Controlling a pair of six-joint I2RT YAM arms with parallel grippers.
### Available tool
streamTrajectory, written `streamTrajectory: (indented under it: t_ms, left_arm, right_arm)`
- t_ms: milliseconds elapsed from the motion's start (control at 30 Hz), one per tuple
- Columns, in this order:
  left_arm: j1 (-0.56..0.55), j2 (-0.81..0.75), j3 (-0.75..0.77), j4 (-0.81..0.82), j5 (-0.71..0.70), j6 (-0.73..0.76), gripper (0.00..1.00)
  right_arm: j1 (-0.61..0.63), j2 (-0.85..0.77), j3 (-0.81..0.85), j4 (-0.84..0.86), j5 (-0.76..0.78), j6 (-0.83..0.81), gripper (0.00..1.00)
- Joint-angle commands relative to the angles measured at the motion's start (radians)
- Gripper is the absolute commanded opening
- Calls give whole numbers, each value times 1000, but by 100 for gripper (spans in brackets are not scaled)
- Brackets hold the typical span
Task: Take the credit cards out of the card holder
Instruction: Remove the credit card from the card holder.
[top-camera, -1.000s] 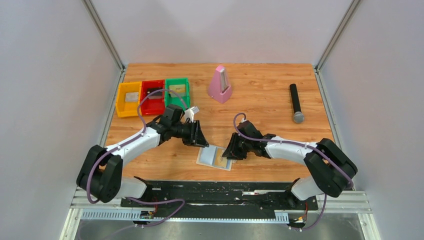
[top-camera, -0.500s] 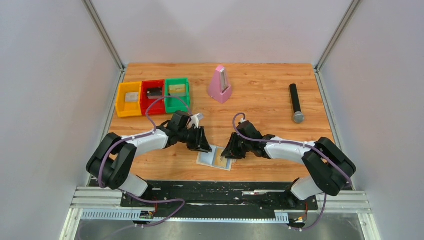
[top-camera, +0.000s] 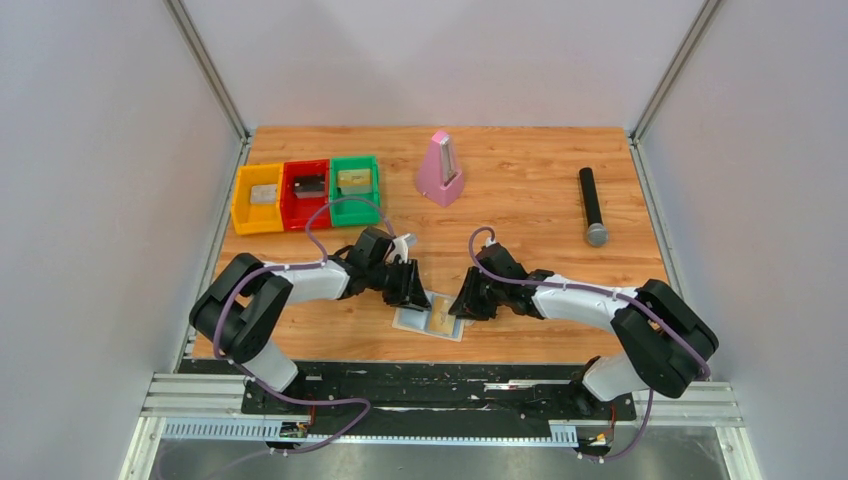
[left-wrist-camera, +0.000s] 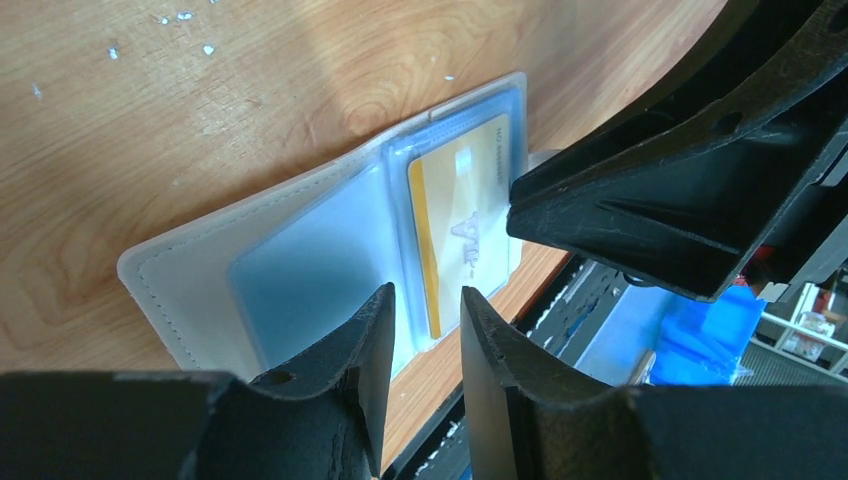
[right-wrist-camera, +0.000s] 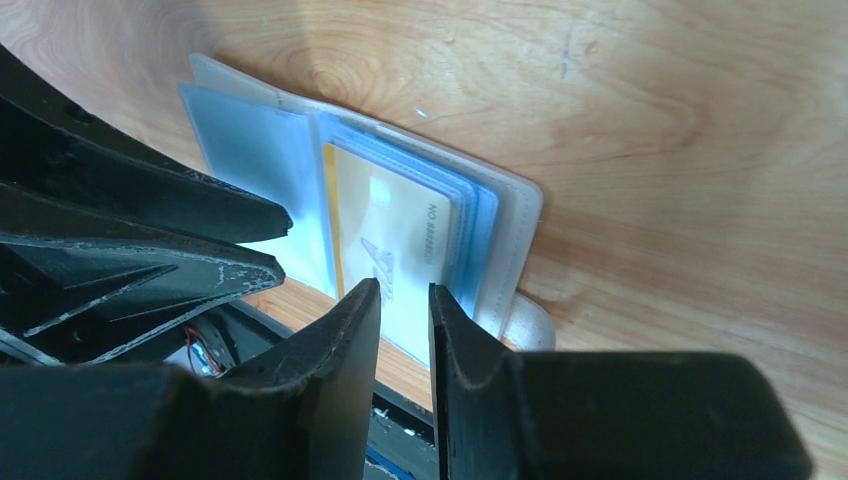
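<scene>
The card holder (top-camera: 412, 322) lies spread open near the table's front edge, with a cream rim (left-wrist-camera: 190, 262) and pale blue panels (right-wrist-camera: 250, 150). A yellow-gold credit card (top-camera: 441, 318) sits in the sleeve of its right panel (left-wrist-camera: 465, 225) (right-wrist-camera: 385, 225). The dark grey card is in the red bin. My left gripper (top-camera: 414, 292) hovers at the left panel's near edge (left-wrist-camera: 427, 295), jaws a narrow gap apart and empty. My right gripper (top-camera: 459, 307) is at the card's near edge (right-wrist-camera: 403, 288), jaws a narrow gap apart with the card showing behind the gap.
Yellow (top-camera: 257, 198), red (top-camera: 306, 193) and green (top-camera: 355, 188) bins stand at the back left. A pink metronome (top-camera: 439, 168) stands at the back middle, and a black microphone (top-camera: 592, 206) lies at the right. The black front rail runs just below the holder.
My left arm has swung in, and its gripper has moved right and nearer, to the holder's left panel. The right gripper has hardly moved.
</scene>
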Motion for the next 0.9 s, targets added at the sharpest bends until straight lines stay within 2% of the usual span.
streamTrajectory:
  t_ms: [0, 200, 500, 867]
  left_arm:
    - [-12, 22, 17, 40, -21, 10, 38]
    - [-20, 52, 10, 71, -18, 3, 38]
    - [-23, 76, -13, 153, 18, -42, 38]
    - [-23, 74, -27, 170, 28, -58, 35]
  right_arm:
    - [7, -15, -4, -40, 36, -17, 26]
    - [7, 0, -14, -3, 19, -20, 25]
    - [7, 25, -33, 23, 11, -17, 19]
    - [7, 53, -37, 41, 8, -21, 13]
